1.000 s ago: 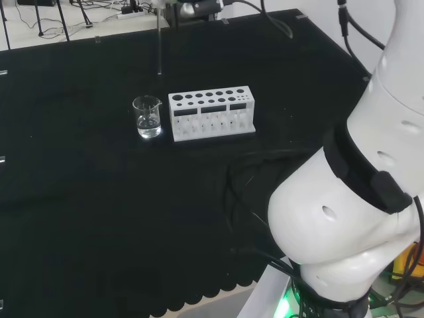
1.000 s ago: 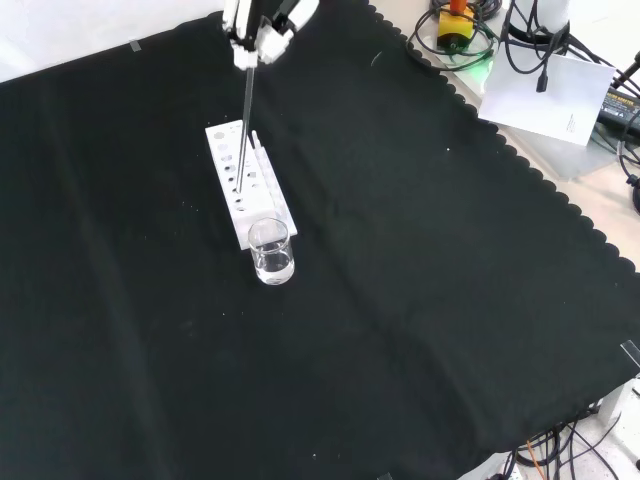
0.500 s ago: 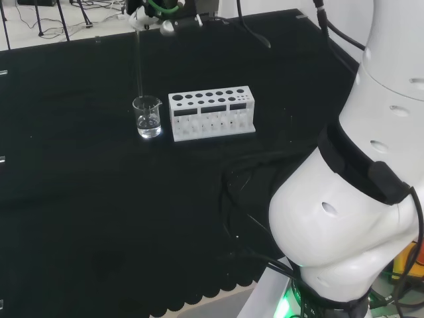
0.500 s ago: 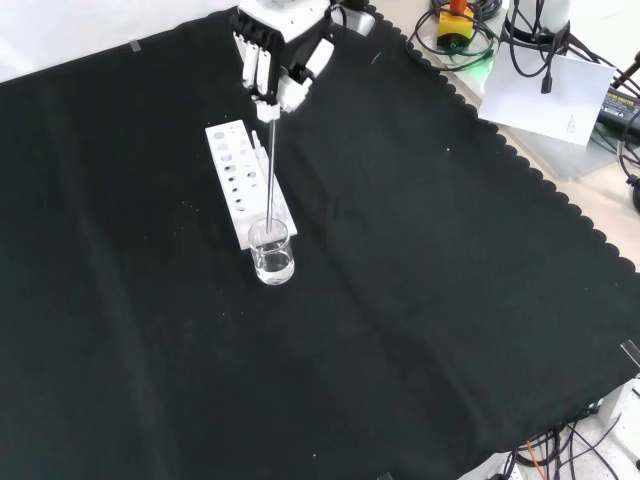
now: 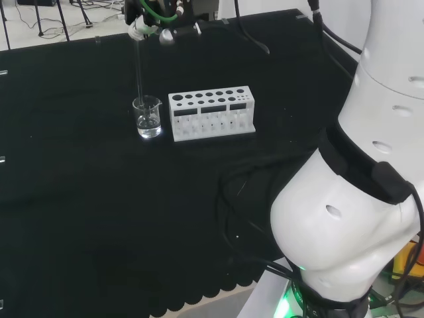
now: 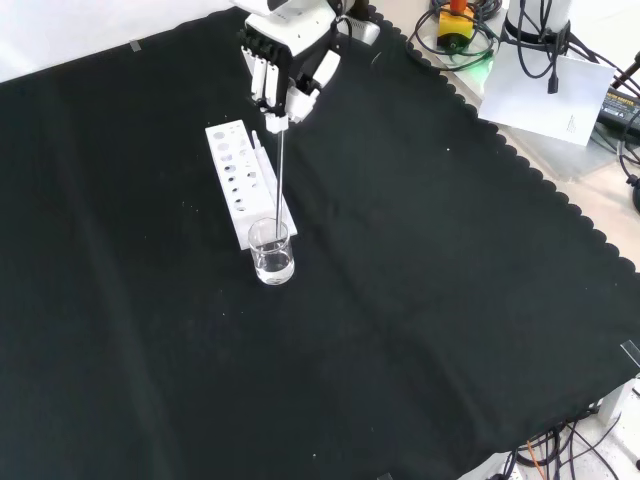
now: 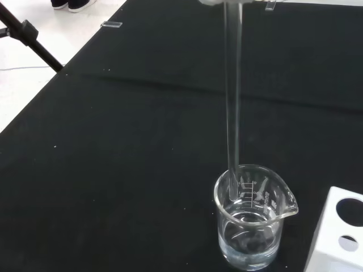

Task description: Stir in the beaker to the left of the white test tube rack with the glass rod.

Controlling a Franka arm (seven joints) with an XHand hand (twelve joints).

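Closest to you in the front view stands the beaker [image 6: 272,252], a small clear glass vessel with a pouring spout and printed graduation marks, holding clear liquid in its lower part. In the wrist view you can see the liquid sitting well below the rim of the beaker [image 7: 253,216]. It stands on the black cloth [image 6: 420,300] just at the near end of the white test tube rack [image 6: 243,180]; in the head view that puts the beaker [image 5: 147,117] just left of the rack [image 5: 211,113].

The glass rod [image 6: 279,175] is a thin, clear, straight stick, almost upright. Its lower end is inside the beaker's mouth, near the wall on the side away from the spout; the wrist view shows the rod [image 7: 233,102] dipping past the rim, its tip above or just at the liquid, and you cannot tell which.

Farther back, the hand [image 6: 287,70] hangs high up and clear of the rack with its fingers pointing down, curled together and pinching the rod's top end. In the head view the hand [image 5: 147,18] sits high above the beaker, the rod [image 5: 140,69] running straight down from it.
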